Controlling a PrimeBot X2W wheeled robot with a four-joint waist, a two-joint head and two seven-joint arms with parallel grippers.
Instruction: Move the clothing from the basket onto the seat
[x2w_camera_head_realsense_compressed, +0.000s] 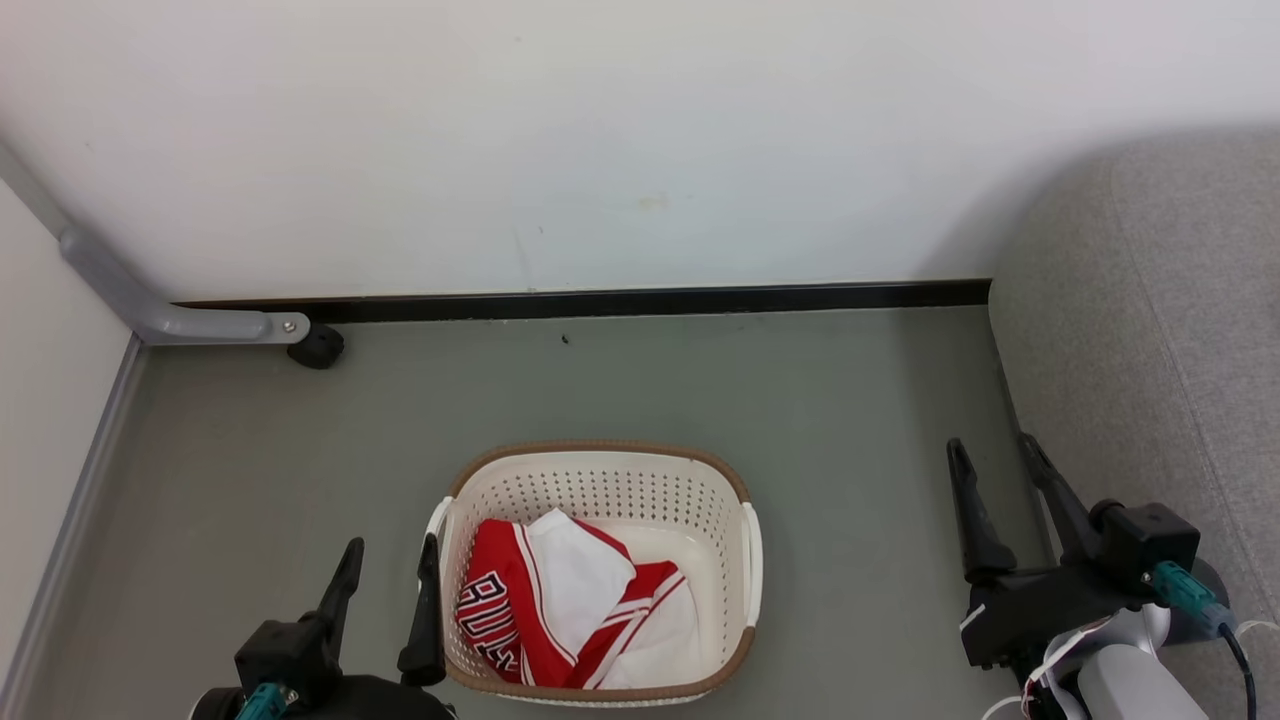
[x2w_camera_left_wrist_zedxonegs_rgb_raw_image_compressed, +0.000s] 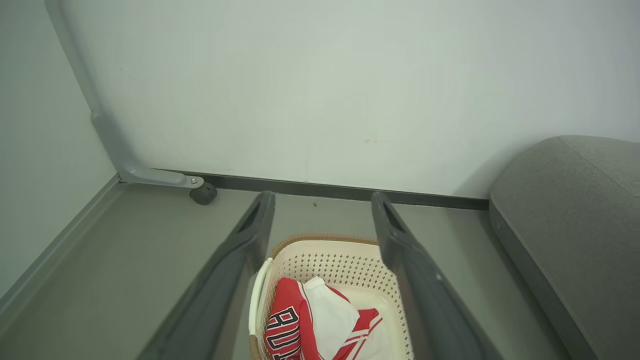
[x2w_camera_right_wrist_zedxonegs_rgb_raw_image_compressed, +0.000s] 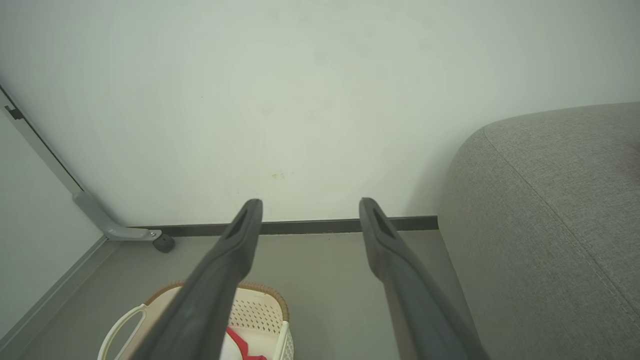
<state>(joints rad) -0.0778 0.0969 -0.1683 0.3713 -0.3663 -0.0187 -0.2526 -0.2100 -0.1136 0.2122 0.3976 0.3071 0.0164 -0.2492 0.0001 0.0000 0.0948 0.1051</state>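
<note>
The cream perforated basket (x2w_camera_head_realsense_compressed: 600, 480) with a brown rim stands on the grey floor, low in the head view. Red and white clothing (x2w_camera_head_realsense_compressed: 560, 610) with black lettering lies bunched in its left half. My left gripper (x2w_camera_head_realsense_compressed: 392, 545) is open just left of the basket's left handle, holding nothing. My right gripper (x2w_camera_head_realsense_compressed: 995, 445) is open over the floor between the basket and the grey seat (x2w_camera_head_realsense_compressed: 1150, 350) at the right. In the left wrist view the basket (x2w_camera_left_wrist_zedxonegs_rgb_raw_image_compressed: 325, 250) and clothing (x2w_camera_left_wrist_zedxonegs_rgb_raw_image_compressed: 320, 325) sit between the fingers (x2w_camera_left_wrist_zedxonegs_rgb_raw_image_compressed: 235, 270). The right wrist view has the basket (x2w_camera_right_wrist_zedxonegs_rgb_raw_image_compressed: 260, 310) at the bottom and the seat (x2w_camera_right_wrist_zedxonegs_rgb_raw_image_compressed: 550, 225) at the right.
A white wall with a black skirting strip (x2w_camera_head_realsense_compressed: 620, 300) closes the far side. A grey metal leg with a black castor (x2w_camera_head_realsense_compressed: 318, 347) stands at the back left by another panel. Bare floor lies between the basket and the seat.
</note>
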